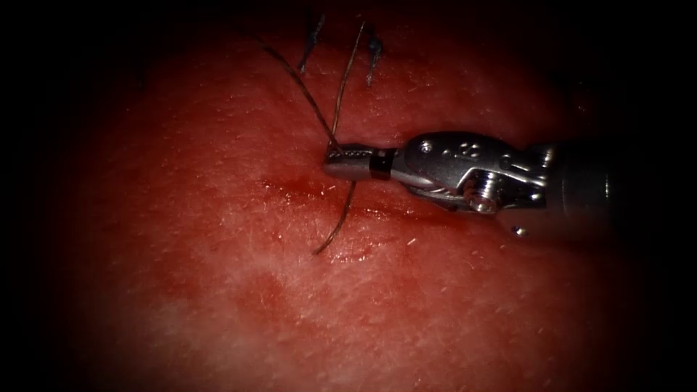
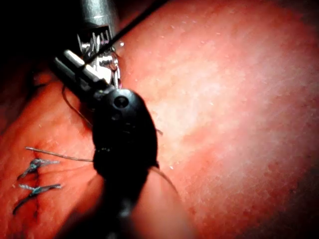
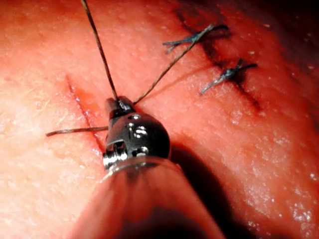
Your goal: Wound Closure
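Note:
The right tool (image 1: 335, 161) comes in from the right and lies low over the tissue (image 1: 218, 290), just above the cut (image 1: 377, 209). Its jaws are shut on the thread (image 1: 301, 86). From the jaws one strand climbs to the upper left and a second strand (image 1: 347, 69) rises toward the stitches. A short tail (image 1: 335, 226) hangs below the jaws across the cut. The same tool (image 3: 117, 104) grips the thread (image 3: 99, 47) beside the cut (image 3: 82, 107). The left tool (image 2: 119, 134) appears dark and close, with a thread (image 2: 132, 22) running past it.
Two tied stitches with short cut ends (image 1: 312, 40) (image 1: 374, 49) sit on the closed part of the cut at the top, also seen as stitches (image 3: 227, 74) (image 2: 37, 164). Red fluid (image 1: 290, 190) wets the open part of the cut.

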`<action>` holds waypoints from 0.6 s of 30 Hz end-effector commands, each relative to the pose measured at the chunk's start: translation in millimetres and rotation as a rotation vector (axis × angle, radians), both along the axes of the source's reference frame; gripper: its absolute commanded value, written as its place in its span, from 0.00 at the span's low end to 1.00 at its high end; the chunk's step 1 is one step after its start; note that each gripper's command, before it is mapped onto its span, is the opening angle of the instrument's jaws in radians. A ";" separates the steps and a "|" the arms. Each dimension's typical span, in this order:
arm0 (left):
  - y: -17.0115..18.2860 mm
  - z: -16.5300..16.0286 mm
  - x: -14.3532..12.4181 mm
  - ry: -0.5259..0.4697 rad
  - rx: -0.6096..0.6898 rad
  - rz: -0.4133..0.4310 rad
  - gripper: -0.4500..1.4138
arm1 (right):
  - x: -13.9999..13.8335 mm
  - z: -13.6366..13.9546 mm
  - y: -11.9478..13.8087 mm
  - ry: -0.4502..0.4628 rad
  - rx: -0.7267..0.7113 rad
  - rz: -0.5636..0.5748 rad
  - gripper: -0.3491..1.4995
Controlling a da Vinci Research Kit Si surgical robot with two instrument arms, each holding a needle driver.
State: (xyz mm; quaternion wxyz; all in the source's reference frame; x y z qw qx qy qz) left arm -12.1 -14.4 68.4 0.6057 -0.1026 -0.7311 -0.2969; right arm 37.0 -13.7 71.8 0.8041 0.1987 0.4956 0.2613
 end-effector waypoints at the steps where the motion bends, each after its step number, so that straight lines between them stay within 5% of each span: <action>1: -0.6 0.6 0.0 0.020 -0.014 -0.003 0.00 | 0.6 0.0 -0.7 0.005 -0.004 -0.011 0.00; 7: -5.6 3.1 1.2 0.215 -0.113 0.068 0.00 | -1.1 -4.5 -4.9 0.099 -0.040 -0.017 0.00; 14: -9.8 5.1 0.1 0.290 -0.137 0.106 0.00 | -2.3 -9.0 -7.6 0.175 -0.103 -0.012 0.00; 15: -10.0 5.2 -0.1 0.292 -0.140 0.109 0.00 | -2.5 -9.6 -7.5 0.195 -0.120 -0.002 0.07; 16: -10.3 5.4 -0.4 0.288 -0.147 0.115 0.00 | -2.6 -10.0 -7.4 0.210 -0.131 0.007 0.25; 17: -10.5 5.7 -0.8 0.283 -0.148 0.120 0.00 | -3.0 -10.8 -7.0 0.258 -0.160 0.035 0.68; 18: -10.6 5.9 -1.0 0.280 -0.152 0.122 0.00 | -3.2 -11.2 -6.7 0.289 -0.172 0.048 0.79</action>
